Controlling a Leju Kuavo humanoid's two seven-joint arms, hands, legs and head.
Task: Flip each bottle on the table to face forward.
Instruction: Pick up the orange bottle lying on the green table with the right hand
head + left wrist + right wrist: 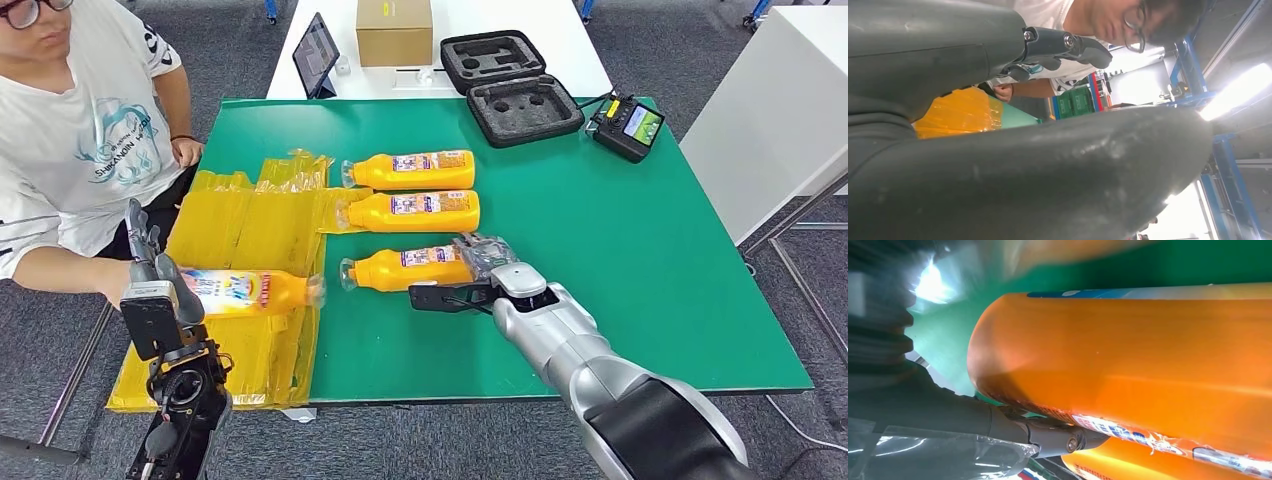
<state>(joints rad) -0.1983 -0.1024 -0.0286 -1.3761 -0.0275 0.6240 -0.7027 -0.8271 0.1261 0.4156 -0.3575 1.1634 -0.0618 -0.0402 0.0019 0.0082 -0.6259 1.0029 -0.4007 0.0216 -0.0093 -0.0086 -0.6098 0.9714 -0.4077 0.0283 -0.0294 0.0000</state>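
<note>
Three orange bottles lie on their sides on the green table, caps to the left: far, middle and near. My right hand is at the near bottle's base end. Its plastic-wrapped fingers reach over to the bottle's far side. In the right wrist view the bottle sits between thumb and finger. A fourth bottle lies on yellow bags beside my left hand, whose fingers are spread with nothing between them.
A person in a white shirt sits at the table's left, one forearm reaching behind my left hand. Yellow plastic bags cover the table's left side. At the back stand a foam case, a controller, a tablet and a cardboard box.
</note>
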